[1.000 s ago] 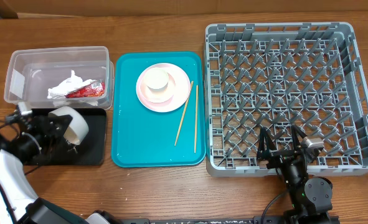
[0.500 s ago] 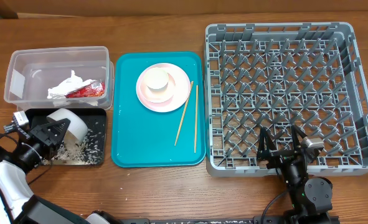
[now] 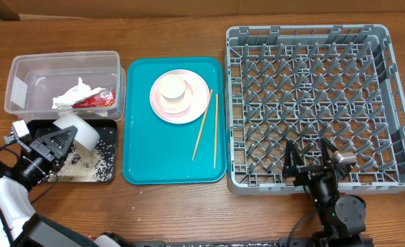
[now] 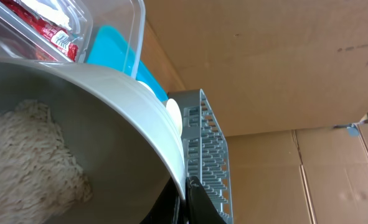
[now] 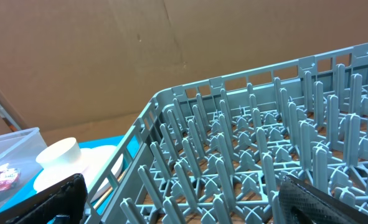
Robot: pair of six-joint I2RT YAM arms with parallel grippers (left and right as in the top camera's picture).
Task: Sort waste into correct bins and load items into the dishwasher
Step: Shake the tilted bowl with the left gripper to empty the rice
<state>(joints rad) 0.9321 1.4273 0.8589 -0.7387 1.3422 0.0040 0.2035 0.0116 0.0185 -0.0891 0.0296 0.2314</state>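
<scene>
From overhead, the left gripper (image 3: 59, 142) pinches the rim of the white bowl (image 3: 79, 134). The bowl is tipped over the black tray (image 3: 110, 126), where loose rice (image 3: 86, 165) lies scattered, and only the left wrist view looks inside it, showing a clump of rice against its wall. The right gripper (image 3: 307, 157) hangs over the near edge of the dish rack (image 3: 305, 41); its wrist view shows the fingers spread wide, with the white cup (image 5: 59, 155) and pink plate (image 5: 103, 169) beyond the rack's wall.
</scene>
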